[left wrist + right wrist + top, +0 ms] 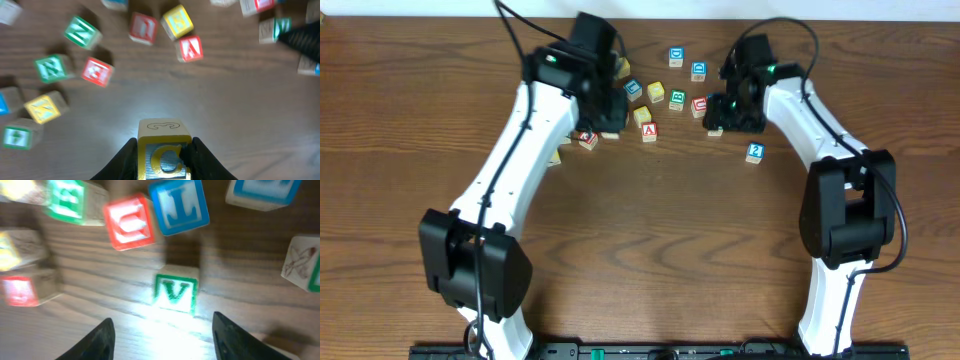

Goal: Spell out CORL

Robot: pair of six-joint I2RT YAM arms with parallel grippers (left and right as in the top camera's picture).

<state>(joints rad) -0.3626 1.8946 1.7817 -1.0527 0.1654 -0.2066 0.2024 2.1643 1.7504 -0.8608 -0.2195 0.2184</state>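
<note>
Brown wood-grain tabletop. Left pincer: clamped on a yellow C block, which sits apart from the loose blocks; a red A block lies farther out. Right pincer: jaws partly open, holding nothing, just short of a green V block. A blue L block lies beyond it, beside a red block with an unclear letter.

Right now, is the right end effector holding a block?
No, the right end effector is open and empty; the green V block rests on the table ahead of it, untouched.
</note>
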